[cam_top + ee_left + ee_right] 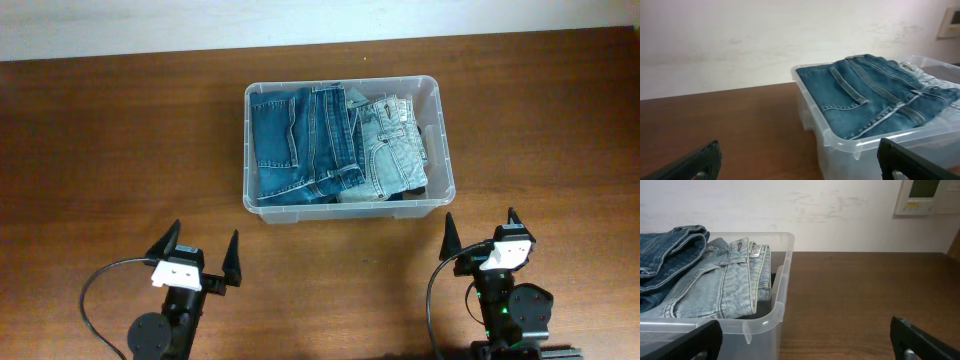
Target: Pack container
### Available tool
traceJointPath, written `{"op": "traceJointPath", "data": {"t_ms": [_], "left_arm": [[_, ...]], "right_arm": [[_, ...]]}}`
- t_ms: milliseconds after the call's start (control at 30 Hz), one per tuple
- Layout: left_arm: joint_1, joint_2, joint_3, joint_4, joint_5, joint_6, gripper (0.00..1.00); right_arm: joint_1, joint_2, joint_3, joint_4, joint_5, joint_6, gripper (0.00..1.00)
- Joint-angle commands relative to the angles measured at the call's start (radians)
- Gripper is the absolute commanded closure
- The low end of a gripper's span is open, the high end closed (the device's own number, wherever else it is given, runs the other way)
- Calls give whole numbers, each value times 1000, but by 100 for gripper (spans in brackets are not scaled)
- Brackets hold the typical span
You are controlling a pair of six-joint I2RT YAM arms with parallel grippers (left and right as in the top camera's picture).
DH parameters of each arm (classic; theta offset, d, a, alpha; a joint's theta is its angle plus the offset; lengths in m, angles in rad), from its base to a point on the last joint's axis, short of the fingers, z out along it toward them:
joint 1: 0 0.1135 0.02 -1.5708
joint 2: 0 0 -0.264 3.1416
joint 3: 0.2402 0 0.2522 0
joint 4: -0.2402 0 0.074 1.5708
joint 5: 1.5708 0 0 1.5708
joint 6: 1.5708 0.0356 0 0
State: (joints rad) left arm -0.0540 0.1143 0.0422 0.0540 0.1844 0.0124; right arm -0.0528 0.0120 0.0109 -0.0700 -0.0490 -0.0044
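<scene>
Nearest the camera side, two arms sit on the near side of the container [350,213], well apart from it, both pointing towards it. The left gripper [206,229] is near of the container's left corner, its two black fingers spread wide with nothing between them. The right gripper [480,213] is near of the container's right corner, fingers likewise spread and holding nothing. The clear container stands on the brown wooden table [100,150], towards its far edge. Two folded pairs of jeans lie in it side by side: dark blue jeans [295,140] in its left half, light blue jeans [390,150] in its right half. Beyond the container a pale wall [200,25] carries one white wall panel [925,195]; its print is too small to read.
</scene>
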Motion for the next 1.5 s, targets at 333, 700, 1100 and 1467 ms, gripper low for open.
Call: {"op": "traceJointPath", "data": {"t_ms": [333, 700, 1100, 1467], "left_arm": [[105, -109, -33, -76, 11, 19, 1], [116, -109, -33, -116, 10, 19, 1], [116, -109, -33, -116, 11, 19, 1], [116, -109, -33, -116, 11, 19, 1]], "right_arm": [[-6, -9, -5, -5, 2, -3, 2], [-6, -8, -5, -5, 2, -3, 2], [-6, -8, -5, -5, 2, -3, 2], [-6, -8, -5, -5, 2, -3, 2]]}}
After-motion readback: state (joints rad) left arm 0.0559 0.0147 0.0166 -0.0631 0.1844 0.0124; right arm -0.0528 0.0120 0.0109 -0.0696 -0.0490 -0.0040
